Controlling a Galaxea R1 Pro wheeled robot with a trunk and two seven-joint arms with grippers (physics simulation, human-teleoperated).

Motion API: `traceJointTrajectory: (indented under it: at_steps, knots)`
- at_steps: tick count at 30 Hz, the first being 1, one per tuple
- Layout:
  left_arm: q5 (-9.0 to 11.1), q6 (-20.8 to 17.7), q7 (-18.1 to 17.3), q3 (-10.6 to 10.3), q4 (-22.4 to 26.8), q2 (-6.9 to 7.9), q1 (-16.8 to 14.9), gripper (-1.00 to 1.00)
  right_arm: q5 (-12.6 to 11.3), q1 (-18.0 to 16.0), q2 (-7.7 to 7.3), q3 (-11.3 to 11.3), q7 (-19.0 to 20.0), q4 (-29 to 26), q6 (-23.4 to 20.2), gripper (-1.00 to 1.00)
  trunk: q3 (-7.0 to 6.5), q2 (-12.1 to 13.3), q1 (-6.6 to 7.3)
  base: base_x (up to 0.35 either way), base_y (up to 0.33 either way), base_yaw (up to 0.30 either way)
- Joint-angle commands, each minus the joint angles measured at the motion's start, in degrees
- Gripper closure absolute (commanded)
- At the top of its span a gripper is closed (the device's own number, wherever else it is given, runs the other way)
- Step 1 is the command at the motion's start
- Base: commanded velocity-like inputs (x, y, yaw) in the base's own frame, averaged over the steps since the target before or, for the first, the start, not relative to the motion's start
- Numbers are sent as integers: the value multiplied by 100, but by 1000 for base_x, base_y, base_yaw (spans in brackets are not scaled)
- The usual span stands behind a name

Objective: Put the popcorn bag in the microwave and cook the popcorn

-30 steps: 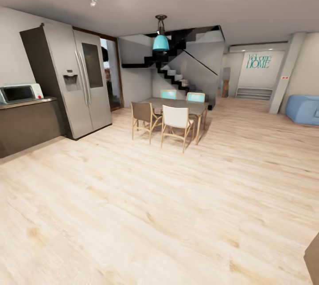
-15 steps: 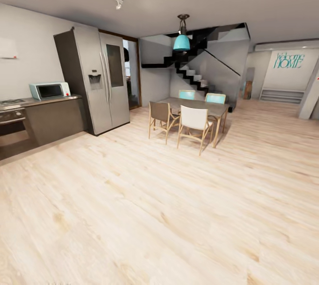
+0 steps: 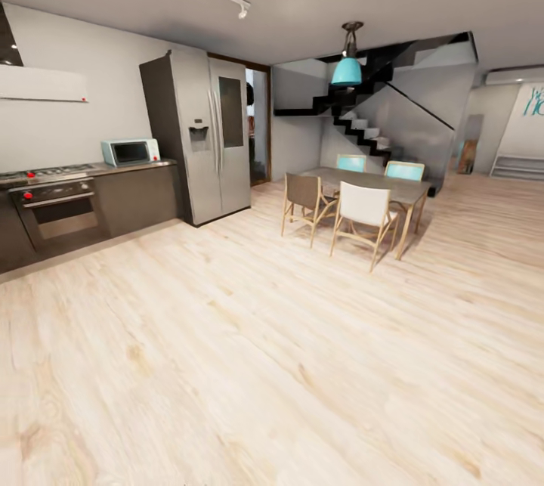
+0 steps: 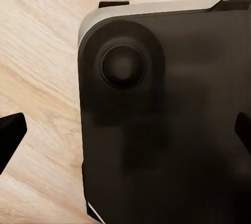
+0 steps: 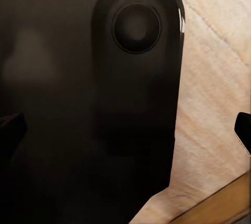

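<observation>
I am in the approach step: the base stands on the open wood floor (image 3: pixel 287 365), well apart from the kitchen run, and no grasp has begun. By my judgement the task is at its start; nothing has been picked up.

Largest first. The floor takes up most of the head view. The fridge (image 3: pixel 208 140) stands at the far wall, with the dining table (image 3: pixel 370 182) and chairs off to its right. The counter (image 3: pixel 113 168) runs left from the fridge over dark cabinets, with the hob (image 3: pixel 41 172) and a black oven (image 3: pixel 53 208) below it. The microwave (image 3: pixel 131 151) sits on the counter just beside the fridge, door closed (dark glass, white panel at its right end).

The bag: I cannot find it at this range; it is too small to make out on the counter.

Grippers: in the left wrist view a dark fingertip (image 4: pixel 10 135) shows at each edge of the picture with the robot's dark body (image 4: pixel 167 125) between, so I read the left fingers as apart. The right wrist view reads the same, one tip (image 5: pixel 243 130) at each edge.

Next move, as I judge it: drive toward the counter, stop within arm's reach, then search the counter for the bag.
</observation>
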State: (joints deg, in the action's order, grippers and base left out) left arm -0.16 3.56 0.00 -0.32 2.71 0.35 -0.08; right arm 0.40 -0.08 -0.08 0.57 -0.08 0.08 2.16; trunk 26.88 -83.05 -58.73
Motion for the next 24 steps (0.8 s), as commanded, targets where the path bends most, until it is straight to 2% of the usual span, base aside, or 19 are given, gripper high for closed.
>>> traceJointTrajectory:
  at_steps: [1, 24]
  knots:
    - [-2, 11, 0, -3, 2, 0, -1, -100, 4, -1, -1, 5, -1, 1, 15, -100, 5, -3, 0, 0, 0, 274]
    - [-2, 13, 0, -3, 2, 0, -1, -100, 4, -1, -1, 5, -1, 1, 18, -100, 5, -3, 0, 0, 0, 274]
